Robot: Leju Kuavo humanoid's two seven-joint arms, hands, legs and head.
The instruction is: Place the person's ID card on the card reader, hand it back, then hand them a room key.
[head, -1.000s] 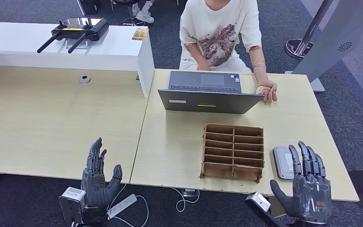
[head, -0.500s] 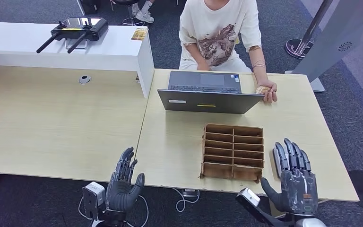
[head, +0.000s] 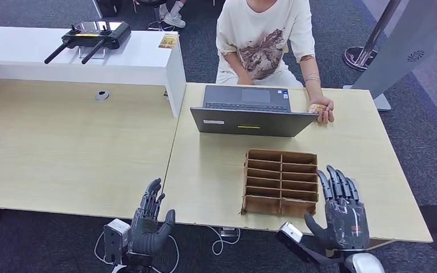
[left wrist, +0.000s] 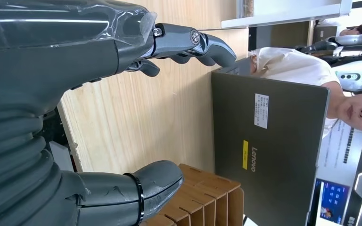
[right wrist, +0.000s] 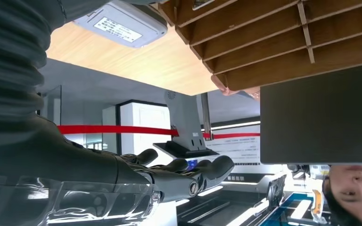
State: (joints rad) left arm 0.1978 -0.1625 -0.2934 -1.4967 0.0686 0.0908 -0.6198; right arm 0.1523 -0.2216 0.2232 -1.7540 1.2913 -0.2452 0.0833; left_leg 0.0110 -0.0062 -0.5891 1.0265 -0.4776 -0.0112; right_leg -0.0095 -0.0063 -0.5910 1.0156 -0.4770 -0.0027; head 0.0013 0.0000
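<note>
I count two hands of mine, one laptop, one slotted wooden box, one card reader and one person across the desk. My left hand (head: 146, 224) hangs at the near edge of the pale wood-grain table (head: 79, 148), dark fingers apart and nothing in them; the left wrist view shows the thick grey thumb well clear of the fingers (left wrist: 188, 44). My right hand (head: 341, 213) is raised over the near right part of the table, just beside the wooden box (head: 280, 183), fingers straight, close side by side and pointing away from me toward the person, thumb out to the side, holding nothing. The box is thin brown board, rectangular, split into two columns of narrow slots. The card reader (right wrist: 120, 22) is a flat grey slab with rounded corners and a white label, lying on the table by the box in the right wrist view. The laptop (head: 251, 110) is dark grey, matte, its lid back facing me. The person's hand (head: 322, 109) rests on the table at the laptop's right corner, closed around a small tan thing (head: 315, 107) that may be the ID card; I cannot tell its long axis or which way it points.
</note>
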